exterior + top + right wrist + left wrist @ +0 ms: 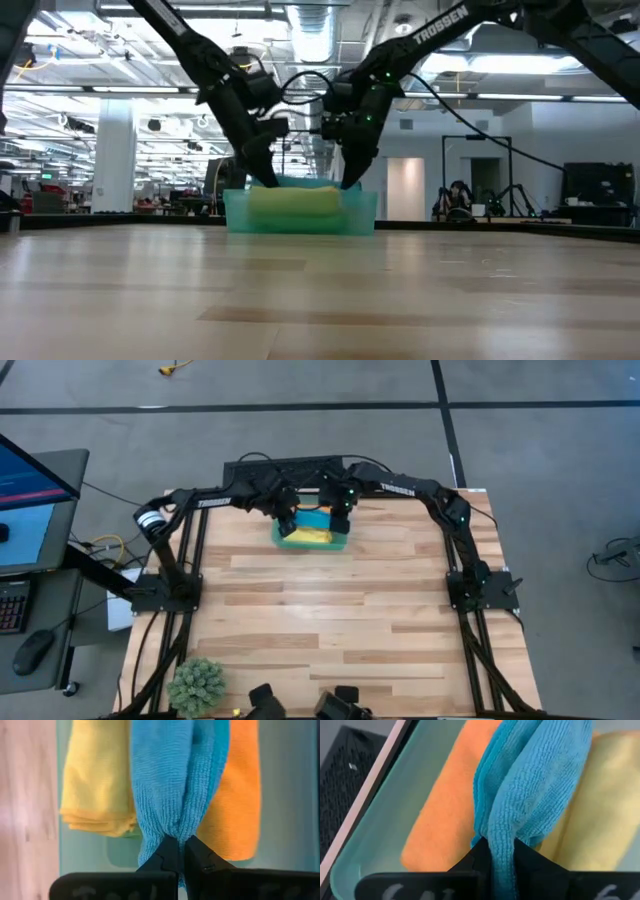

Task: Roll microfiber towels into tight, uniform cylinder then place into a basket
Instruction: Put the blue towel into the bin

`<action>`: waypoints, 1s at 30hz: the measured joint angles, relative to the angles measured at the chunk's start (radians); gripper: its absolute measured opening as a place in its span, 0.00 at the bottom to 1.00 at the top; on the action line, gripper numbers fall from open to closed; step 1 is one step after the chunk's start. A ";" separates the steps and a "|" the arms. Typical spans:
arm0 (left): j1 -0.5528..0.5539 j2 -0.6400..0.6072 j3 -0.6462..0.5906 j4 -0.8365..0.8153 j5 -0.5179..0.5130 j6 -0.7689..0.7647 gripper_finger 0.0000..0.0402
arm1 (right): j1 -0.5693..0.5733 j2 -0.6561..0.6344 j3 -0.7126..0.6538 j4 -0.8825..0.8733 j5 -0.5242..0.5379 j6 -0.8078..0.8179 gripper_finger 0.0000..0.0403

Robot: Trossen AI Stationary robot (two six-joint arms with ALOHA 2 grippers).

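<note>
Pinched at each end by the left gripper (pixel 501 862) and right gripper (pixel 181 855), the blue towel (pixel 172 775) hangs lengthwise above the basket (pixel 285 542) at the table's far edge, between orange towel (pixel 442 805) and yellow towel (pixel 97 775).

Looped, matt blue cloth (pixel 535 795); smooth translucent plastic basket (pixel 385 825); pale, faintly glossy wood-plank table (pixel 330 620).

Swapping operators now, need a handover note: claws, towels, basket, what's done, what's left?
Left claw: shut on one end of the bright blue microfiber towel, over the basket.
Right claw: shut on its other end.
Translucent teal plastic basket: at the table's far edge, centre.
Done: rolled orange towel and rolled yellow towel lie in the basket, blue one between them.
Green towel: not clearly seen.
Left: release the blue roll and withdraw.
</note>
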 joint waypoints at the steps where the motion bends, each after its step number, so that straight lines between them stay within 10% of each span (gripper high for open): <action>1: 0.004 0.019 0.019 -0.014 0.001 -0.002 0.05 | -0.004 0.000 0.000 0.005 -0.002 0.000 0.05; 20: 0.030 0.124 0.148 -0.199 -0.008 -0.190 0.07 | 0.021 0.043 -0.038 0.124 0.078 0.140 0.05; 30: 0.030 0.124 0.147 -0.202 -0.027 -0.128 0.17 | 0.037 0.041 -0.038 0.120 0.109 0.166 0.23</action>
